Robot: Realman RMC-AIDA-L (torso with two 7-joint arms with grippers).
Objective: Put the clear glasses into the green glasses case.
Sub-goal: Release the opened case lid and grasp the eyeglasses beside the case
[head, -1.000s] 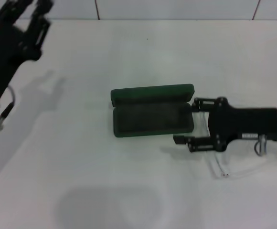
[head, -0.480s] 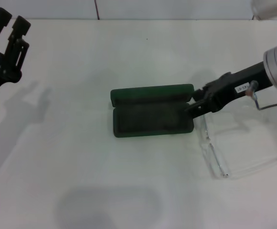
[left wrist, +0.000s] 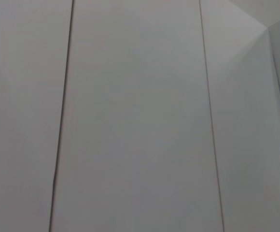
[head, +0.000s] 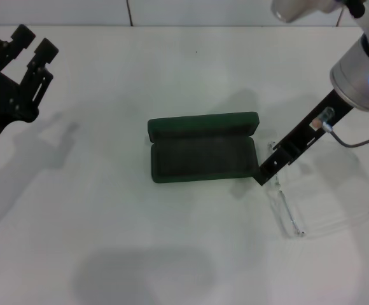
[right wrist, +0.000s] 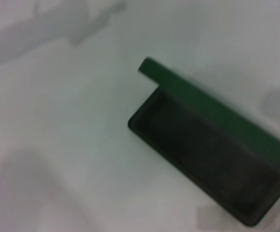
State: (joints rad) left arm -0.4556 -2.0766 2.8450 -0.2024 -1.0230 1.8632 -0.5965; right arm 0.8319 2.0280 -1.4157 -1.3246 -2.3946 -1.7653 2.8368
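Note:
The green glasses case (head: 203, 159) lies open in the middle of the table, lid (head: 203, 125) folded toward the far side. In the right wrist view the case (right wrist: 212, 164) shows a dark lining with nothing in it. The clear glasses (head: 289, 213) lie flat on the table just right of the case, their thin arms pointing to the right. My right gripper (head: 264, 173) slants down from the upper right, its tip by the case's near right corner and close to the glasses' frame. My left gripper (head: 33, 39) hangs raised at the far left, fingers apart and holding nothing.
A white table (head: 108, 241) stretches all around the case. A tiled wall runs along its far edge (head: 172, 13). The left wrist view shows only pale wall panels (left wrist: 130, 116).
My right arm has swung up from lying low across the table to a steep slant, its tip ending at the case's near right corner. The left gripper shifted slightly right and down.

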